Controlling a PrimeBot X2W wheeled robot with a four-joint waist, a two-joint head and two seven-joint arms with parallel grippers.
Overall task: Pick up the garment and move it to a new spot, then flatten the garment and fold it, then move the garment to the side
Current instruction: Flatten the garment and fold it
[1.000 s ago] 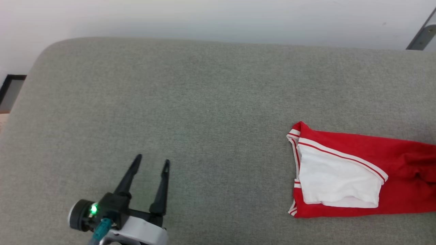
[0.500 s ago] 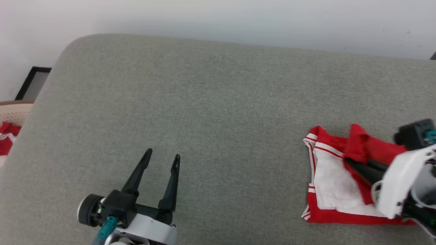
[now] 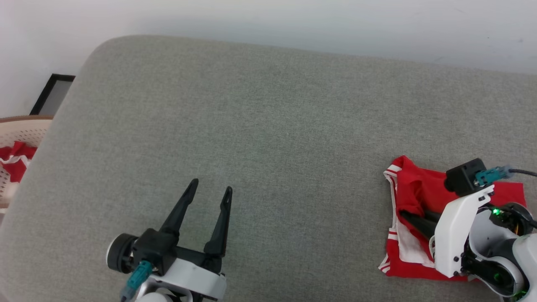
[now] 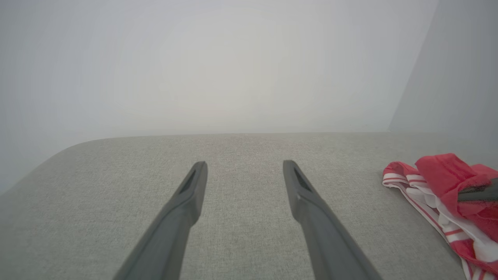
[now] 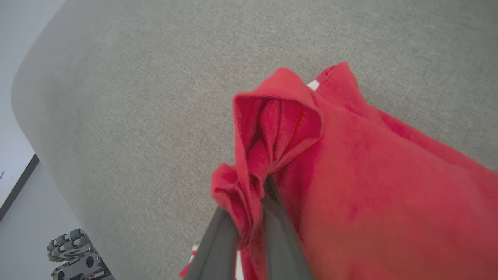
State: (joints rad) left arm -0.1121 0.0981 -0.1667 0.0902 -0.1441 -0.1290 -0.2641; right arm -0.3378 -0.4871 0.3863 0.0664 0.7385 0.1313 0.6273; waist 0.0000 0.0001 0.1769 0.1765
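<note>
The garment (image 3: 413, 188), red with striped trim and a white sleeve part, lies on the grey cushion (image 3: 268, 126) at the right. My right gripper (image 3: 406, 214) is shut on a bunched red fold of it, held over the white sleeve near the garment's left edge. In the right wrist view the fingers (image 5: 223, 233) pinch that red fold (image 5: 272, 128) of the garment (image 5: 369, 186). My left gripper (image 3: 210, 185) rests open and holds nothing at the lower left, far from the garment. The left wrist view has its open gripper (image 4: 244, 165) over bare cushion and the garment (image 4: 439, 175) at the right.
A pale perforated basket (image 3: 25, 126) holding red cloth (image 3: 14, 161) stands past the cushion's left edge. A white wall runs behind the cushion, with a dark frame (image 3: 52, 92) at its foot. The robot's wheeled base (image 5: 74, 252) appears beside the cushion.
The head camera has shifted. My right gripper has come into view holding a red fold and has carried it leftward over the white sleeve. The left gripper stays open.
</note>
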